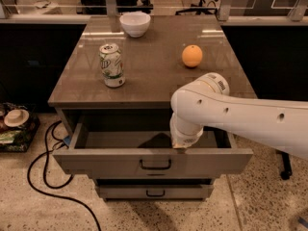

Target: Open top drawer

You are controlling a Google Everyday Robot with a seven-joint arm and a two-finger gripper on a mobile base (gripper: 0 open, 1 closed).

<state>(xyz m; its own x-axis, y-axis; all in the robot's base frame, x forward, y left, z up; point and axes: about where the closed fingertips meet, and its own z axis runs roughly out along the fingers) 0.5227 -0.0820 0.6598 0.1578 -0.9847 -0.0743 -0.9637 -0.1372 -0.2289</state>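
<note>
Pointing the gripper point(181, 146) down into the open top drawer point(96, 160), right behind the front, near the black handle point(155, 165). Cannot tell if squeezing or loose.

The bench point(144, 88) carries three things: one green-and-white can point(111, 65), one white bowl point(135, 23) and one orange point(192, 56). Two drawer fronts show, the top drawer point(96, 161) and one lower drawer point(120, 191), with one black handle point(155, 164) on each. One claw point(182, 146) hangs at the top drawer's front edge.
</note>
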